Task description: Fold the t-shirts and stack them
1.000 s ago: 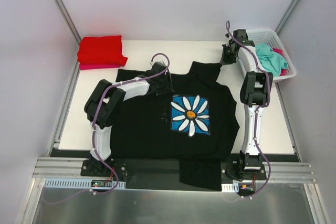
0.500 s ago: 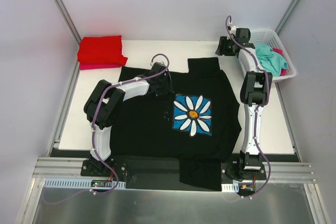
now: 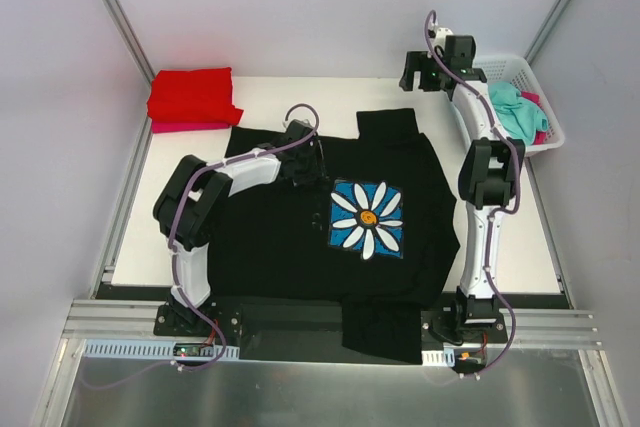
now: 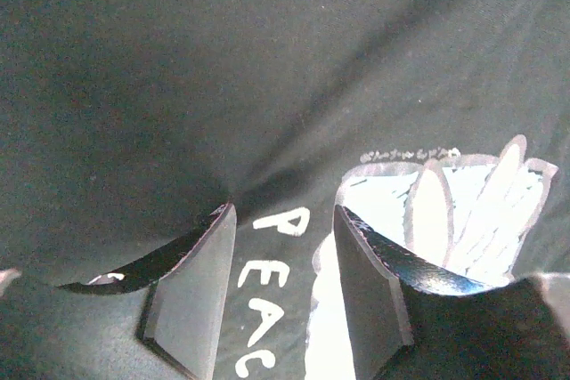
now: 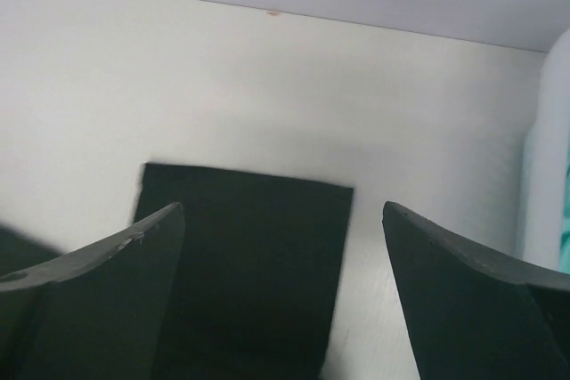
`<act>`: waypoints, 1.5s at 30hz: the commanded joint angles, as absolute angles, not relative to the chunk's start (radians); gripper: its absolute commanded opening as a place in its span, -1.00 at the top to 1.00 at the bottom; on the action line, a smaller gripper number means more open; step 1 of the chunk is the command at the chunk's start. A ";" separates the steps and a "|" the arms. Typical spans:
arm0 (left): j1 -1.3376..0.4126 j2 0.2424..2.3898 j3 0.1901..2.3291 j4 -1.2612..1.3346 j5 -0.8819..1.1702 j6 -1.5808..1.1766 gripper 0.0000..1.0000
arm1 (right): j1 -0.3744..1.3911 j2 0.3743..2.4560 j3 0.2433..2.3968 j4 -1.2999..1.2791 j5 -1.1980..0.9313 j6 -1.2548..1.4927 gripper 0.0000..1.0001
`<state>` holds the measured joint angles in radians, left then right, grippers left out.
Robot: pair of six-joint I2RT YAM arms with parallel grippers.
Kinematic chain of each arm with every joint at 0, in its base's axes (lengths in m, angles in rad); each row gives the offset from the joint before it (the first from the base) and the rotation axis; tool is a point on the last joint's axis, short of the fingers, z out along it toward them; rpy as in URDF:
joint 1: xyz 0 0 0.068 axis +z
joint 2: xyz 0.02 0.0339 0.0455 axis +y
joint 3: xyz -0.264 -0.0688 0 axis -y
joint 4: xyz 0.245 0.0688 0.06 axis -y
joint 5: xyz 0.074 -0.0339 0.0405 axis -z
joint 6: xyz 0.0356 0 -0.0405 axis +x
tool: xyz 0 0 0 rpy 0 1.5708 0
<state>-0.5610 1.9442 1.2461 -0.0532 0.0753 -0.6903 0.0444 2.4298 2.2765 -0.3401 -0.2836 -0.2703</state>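
1. From the top external view, the black t-shirt [image 3: 290, 237] is being shown spread flat across the white table [image 3: 270, 97]. Its daisy [image 3: 367, 219] on a blue square is facing up, and its near sleeve is being left hanging over the table's near edge.
2. In the same view, the left gripper [image 3: 305, 162] is being pressed down on the shirt just left of the daisy. The right gripper [image 3: 415, 72] is being held above the far side of the table, beyond the shirt's far sleeve [image 3: 388, 122] and apart from it.
3. A folded red t-shirt [image 3: 192, 95] is being kept at the far left corner on top of a pink t-shirt [image 3: 185, 127]. A teal t-shirt [image 3: 515, 112] is being held in the white basket [image 3: 505, 65] at the far right.
4. From the left wrist view, the left gripper [image 4: 283, 215] is being shown with its jaws partly apart. The fingers [image 4: 191, 300] are being set tip-down on the black t-shirt [image 4: 223, 68]. White lettering [image 4: 267, 273] is being seen flat in the gap, with nothing pinched there.
5. From the right wrist view, the right gripper [image 5: 283, 220] is being shown with its jaws spread wide and nothing between them. The sleeve [image 5: 245, 255] is being seen below it, flat on the table [image 5: 267, 86], and the basket [image 5: 539, 157] is being glimpsed, blurred, at the right edge.
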 commanded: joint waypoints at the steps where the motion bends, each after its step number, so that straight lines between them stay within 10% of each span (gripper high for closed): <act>1: -0.551 1.833 1.233 -0.101 0.086 -0.660 0.04 | 0.153 2.162 2.185 -0.460 -0.256 -0.250 -0.93; 3: -0.549 1.790 1.235 -0.141 0.075 -0.634 0.03 | 0.170 2.065 2.045 -0.477 -0.288 -0.177 -0.93; 5: -0.532 1.752 1.239 -0.173 0.092 -0.612 0.03 | 0.199 1.978 1.950 -0.505 -0.244 -0.137 -0.52; 6: -0.523 1.740 1.235 -0.201 0.098 -0.609 0.03 | 0.207 1.959 1.887 -0.571 -0.227 -0.120 -0.27; 7: -0.512 1.724 1.229 -0.206 0.110 -0.603 0.03 | 0.216 1.944 1.856 -0.615 -0.224 -0.086 0.45; 9: -0.480 1.688 1.206 -0.216 0.138 -0.583 0.03 | 0.229 1.899 1.754 -0.719 -0.218 -0.075 0.97; 27: -0.428 1.690 1.253 -0.325 0.279 -0.503 0.01 | 0.230 1.779 1.373 -0.655 0.112 -0.075 0.98; 45: -0.428 1.638 1.233 -0.336 0.307 -0.520 0.00 | 0.160 2.384 2.160 -0.799 -0.330 -0.080 0.98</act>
